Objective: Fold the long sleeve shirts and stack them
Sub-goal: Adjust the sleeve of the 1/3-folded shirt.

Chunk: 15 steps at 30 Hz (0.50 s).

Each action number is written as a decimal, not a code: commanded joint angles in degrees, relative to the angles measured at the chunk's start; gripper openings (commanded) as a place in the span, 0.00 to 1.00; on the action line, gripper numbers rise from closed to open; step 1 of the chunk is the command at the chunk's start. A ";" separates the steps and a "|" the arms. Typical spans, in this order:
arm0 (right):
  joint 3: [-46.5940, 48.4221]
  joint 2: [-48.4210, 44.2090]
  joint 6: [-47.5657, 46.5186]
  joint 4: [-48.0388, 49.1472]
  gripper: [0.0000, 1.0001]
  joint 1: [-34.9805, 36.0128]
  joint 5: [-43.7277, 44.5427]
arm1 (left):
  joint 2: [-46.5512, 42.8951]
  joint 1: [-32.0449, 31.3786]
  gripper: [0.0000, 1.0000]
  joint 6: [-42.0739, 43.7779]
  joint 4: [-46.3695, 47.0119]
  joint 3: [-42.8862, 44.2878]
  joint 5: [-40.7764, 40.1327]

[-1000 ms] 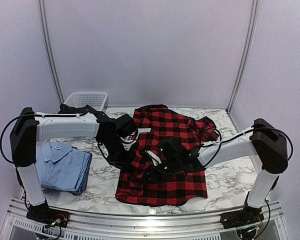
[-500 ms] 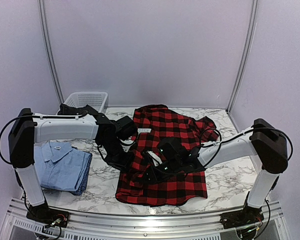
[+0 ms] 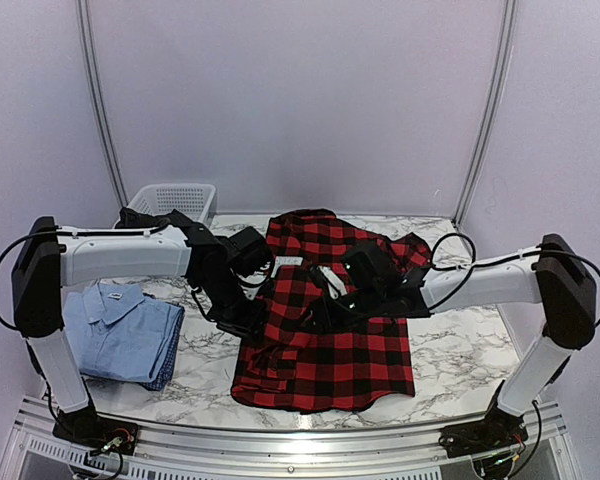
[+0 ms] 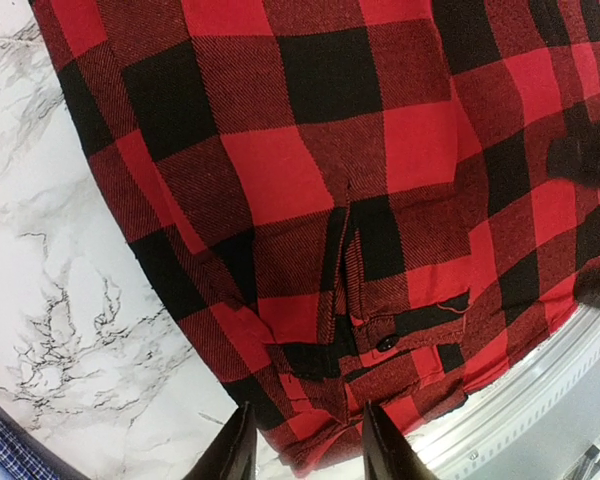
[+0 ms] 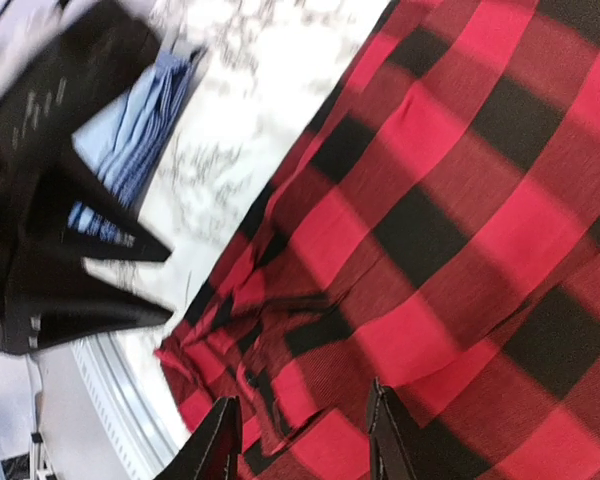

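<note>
Both arms release the flannel shirt [image 3: 325, 350], mid-table.
Left gripper [image 4: 308, 412] and right gripper [image 5: 302, 395], pinched a moment ago, now stand parted and empty above it (a fold apparently finished); blue shirt [image 3: 120, 335] lies folded left.

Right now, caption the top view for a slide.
Left gripper and right gripper open above flannel shirt; blue shirt folded at left.

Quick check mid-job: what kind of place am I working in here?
Probably a lab test booth, not a home: plain lilac wall panels enclose a marble-patterned table with an aluminium mounting rail along its near edge.
</note>
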 commanded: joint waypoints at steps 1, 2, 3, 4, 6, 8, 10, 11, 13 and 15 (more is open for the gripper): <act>6.24 1.30 -3.59 1.40 0.39 -4.73 2.17 | -2.68 0.63 0.36 -1.43 2.18 -0.18 -1.45; 8.56 2.72 -4.08 2.48 0.38 -5.79 2.06 | -2.83 1.01 0.35 -2.01 3.31 -0.61 -1.43; 10.57 4.34 -4.45 2.73 0.38 -6.71 2.07 | -3.00 1.49 0.35 -2.62 4.39 -1.35 -1.50; 12.65 6.10 -4.80 4.57 0.38 -7.41 2.15 | -3.23 2.00 0.34 -3.06 5.46 -1.91 -1.51; 16.51 10.40 -4.92 6.39 0.38 -8.81 2.11 | -3.85 3.17 0.33 -3.95 7.83 -2.93 -1.83; 19.84 14.05 -4.20 8.80 0.38 -10.21 1.28 | -4.56 4.34 0.32 -4.69 9.72 -3.98 -2.11; 22.90 17.96 -2.76 12.20 0.37 -11.21 -0.15 | -5.84 5.47 0.32 -5.41 12.04 -5.66 -2.50; 24.27 19.96 -1.98 13.79 0.37 -11.63 -1.09 | -6.45 6.00 0.31 -5.88 13.43 -6.69 -2.30; 27.39 24.18 -0.64 16.31 0.37 -12.25 -1.48 | -7.53 7.07 0.31 -6.60 16.17 -8.72 -1.65; 30.65 28.58 1.42 18.81 0.36 -12.88 -2.45 | -7.73 7.37 0.31 -6.63 18.37 -9.95 -0.95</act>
